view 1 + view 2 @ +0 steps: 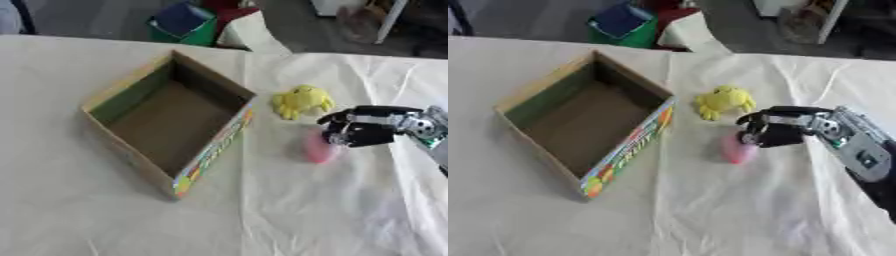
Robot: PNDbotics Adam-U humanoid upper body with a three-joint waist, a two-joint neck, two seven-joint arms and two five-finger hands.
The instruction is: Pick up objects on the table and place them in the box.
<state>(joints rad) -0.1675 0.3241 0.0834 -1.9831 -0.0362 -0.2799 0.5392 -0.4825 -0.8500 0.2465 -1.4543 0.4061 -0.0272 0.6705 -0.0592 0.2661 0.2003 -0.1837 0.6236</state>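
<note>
**Tabletop contents, left to right**

Cardboard box (166, 120): open, empty, left of centre; printed near-right wall colourful, lettering reads "FRUIT".
Yellow toy (301, 101): just right of box, free room around it.
Pink object (736, 148): near side of toy, on white-covered tabletop (289, 210).
Right hand (779, 129): fingers curled, touching the pink object's right end; whether they grasp it cannot be told. Right eye view shows more forearm.

My right hand (776, 131) at the right of the frame has glossy black fingers and a black palm. Behind it I see a silver wrist joint (826, 128), then a grey forearm casing (866, 155) with a small dark round fitting.
</note>
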